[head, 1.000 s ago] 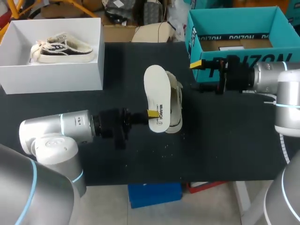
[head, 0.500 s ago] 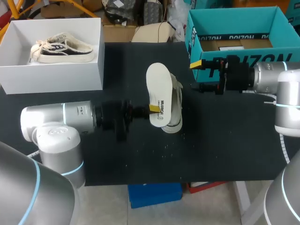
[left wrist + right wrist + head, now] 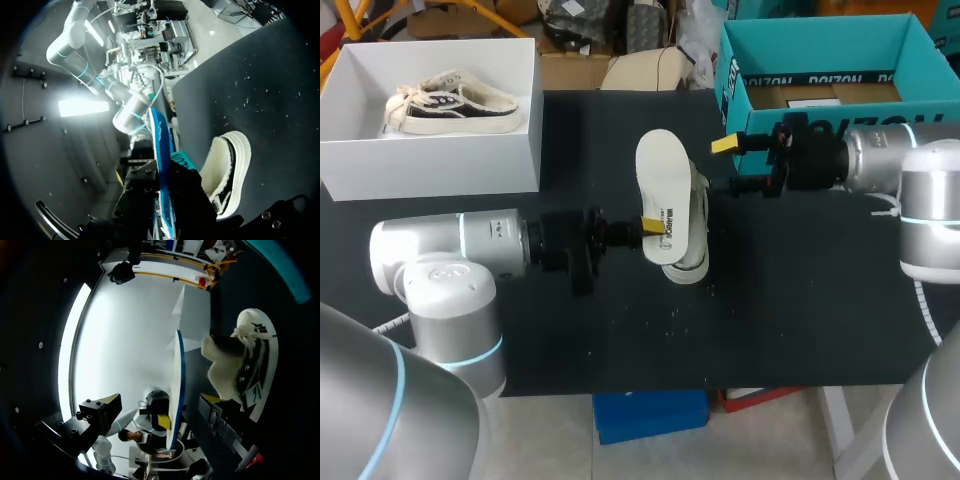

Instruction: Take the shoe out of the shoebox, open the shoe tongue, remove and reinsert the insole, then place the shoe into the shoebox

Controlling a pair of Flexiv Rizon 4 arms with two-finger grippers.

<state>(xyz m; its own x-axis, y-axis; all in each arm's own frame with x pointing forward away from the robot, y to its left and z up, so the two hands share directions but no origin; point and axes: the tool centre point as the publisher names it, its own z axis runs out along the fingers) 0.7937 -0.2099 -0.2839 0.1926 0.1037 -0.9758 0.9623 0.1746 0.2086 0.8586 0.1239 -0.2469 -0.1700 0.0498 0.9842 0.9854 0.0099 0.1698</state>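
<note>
Two grippers in play: left gripper [image 3: 645,228], mid-frame, clamped the insole [image 3: 663,190], held flat above the table [image 3: 800,300]. Shoe [image 3: 698,238] lay just right of the insole. Right gripper [image 3: 730,166], jaws wide and empty, hovered just right of the shoe. Shoebox [image 3: 440,160] sat upper left, well apart.

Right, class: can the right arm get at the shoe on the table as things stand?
Probably yes: the right gripper is open just beside the shoe, with nothing between; the left gripper holds the insole at the shoe's other side.
</note>
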